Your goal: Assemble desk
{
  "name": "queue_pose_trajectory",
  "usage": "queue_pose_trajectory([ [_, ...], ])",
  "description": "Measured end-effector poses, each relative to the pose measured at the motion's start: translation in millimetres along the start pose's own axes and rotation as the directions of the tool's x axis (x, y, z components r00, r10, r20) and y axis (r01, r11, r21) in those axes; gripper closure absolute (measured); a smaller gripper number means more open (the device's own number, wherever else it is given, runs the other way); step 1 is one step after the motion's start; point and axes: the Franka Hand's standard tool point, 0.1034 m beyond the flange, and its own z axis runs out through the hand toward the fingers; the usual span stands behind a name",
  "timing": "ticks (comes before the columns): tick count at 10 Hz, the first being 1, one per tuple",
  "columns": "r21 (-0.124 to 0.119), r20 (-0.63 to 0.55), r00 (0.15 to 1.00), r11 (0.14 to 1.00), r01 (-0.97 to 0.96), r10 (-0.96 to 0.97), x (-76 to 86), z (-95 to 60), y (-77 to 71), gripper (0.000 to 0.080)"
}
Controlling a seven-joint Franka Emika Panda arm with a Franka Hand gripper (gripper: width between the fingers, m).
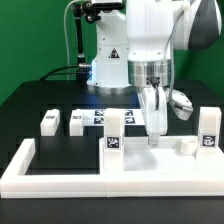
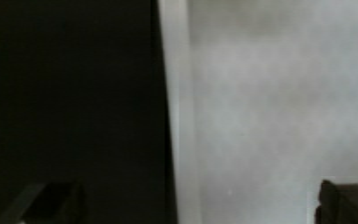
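Tabletop (image 1: 150, 158) is lying flat on the table (image 1: 30, 110), tucked into the fence (image 1: 25, 165) corner, under my tool (image 1: 156, 135).
I am holding the tool's fingers (image 2: 345, 198) wide apart, gripping nothing, pointing down at the slab's back edge. The wrist view is showing its blurred white surface beside the black table. Two legs (image 1: 48, 121) are lying on the exterior view's left, well apart from the slab, and two more are standing near its ends.
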Motion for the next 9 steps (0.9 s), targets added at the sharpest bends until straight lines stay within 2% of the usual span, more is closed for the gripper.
queue_pose_trajectory([
  [1,-0.006,0.0,1.0,1.0,0.01,-0.01,1.7,4.3,1.6,0.0151],
  [3,-0.035,0.003,1.0,0.999,0.02,-0.019,5.0,11.2,6.0,0.0151],
  [4,-0.034,0.003,1.0,0.999,0.02,-0.02,4.6,11.1,5.7,0.0151],
  [6,-0.036,0.003,1.0,0.999,0.022,-0.022,3.9,11.7,6.2,0.0409],
  [7,-0.036,0.003,1.0,0.999,0.022,-0.022,3.7,11.8,6.3,0.0409],
  [8,-0.036,0.003,1.0,0.999,0.022,-0.022,3.7,11.9,6.4,0.0603],
  [9,-0.036,0.003,1.0,0.999,0.022,-0.022,3.7,11.9,6.4,0.0728],
])
